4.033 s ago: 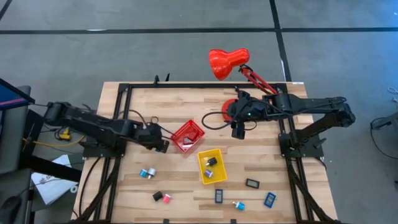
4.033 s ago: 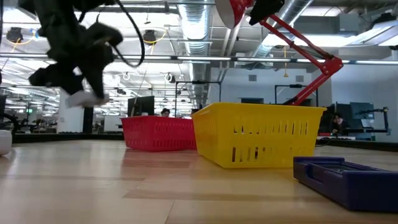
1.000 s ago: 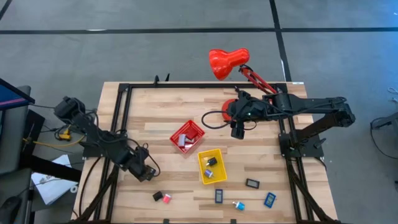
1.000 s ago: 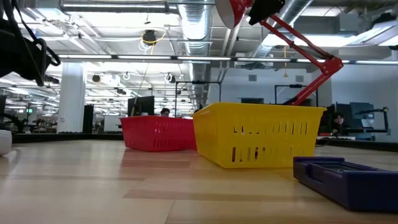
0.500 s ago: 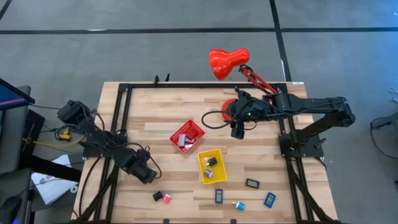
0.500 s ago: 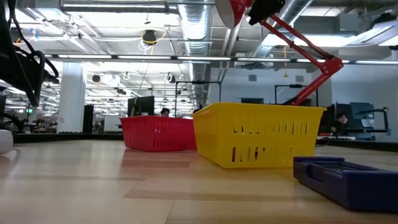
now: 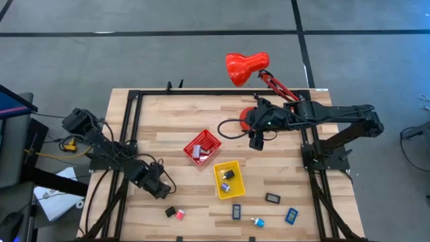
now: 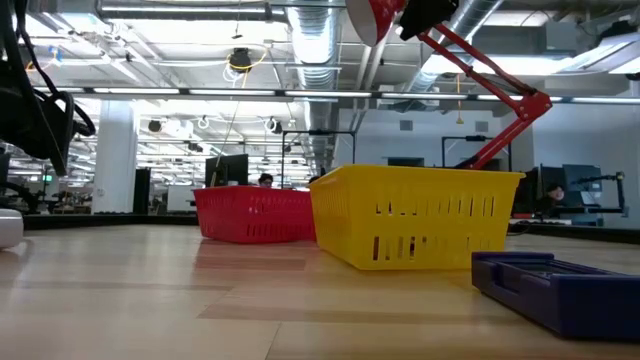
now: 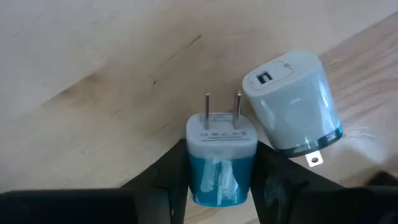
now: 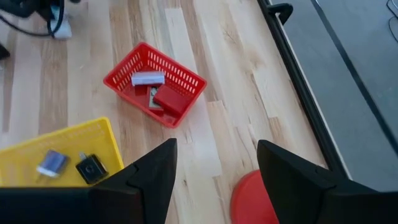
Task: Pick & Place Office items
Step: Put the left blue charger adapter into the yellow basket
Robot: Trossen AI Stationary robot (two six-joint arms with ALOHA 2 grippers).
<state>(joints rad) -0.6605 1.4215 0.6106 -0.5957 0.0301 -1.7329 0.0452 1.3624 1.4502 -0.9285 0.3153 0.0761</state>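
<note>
The high camera is looking straight down on the whole wooden counter (image 7: pixel 195 121). The low one is looking level across it. Both are showing the yellow plastic basket (image 7: pixel 228 179) (image 8: pixel 415 228) and the red plastic basket (image 7: pixel 202 148) (image 8: pixel 253 213), which the right wrist camera is also seeing from above. The left wrist camera is very close to the counter.

Wooden table (image 7: pixel 175 114): red tray (image 7: pixel 202 148), yellow tray (image 7: pixel 228 179), scattered office items (image 7: pixel 272 198).

Moulded print on the prong face of the blue charger (image 9: pixel 221 163) too small to read; no other legible text.
</note>
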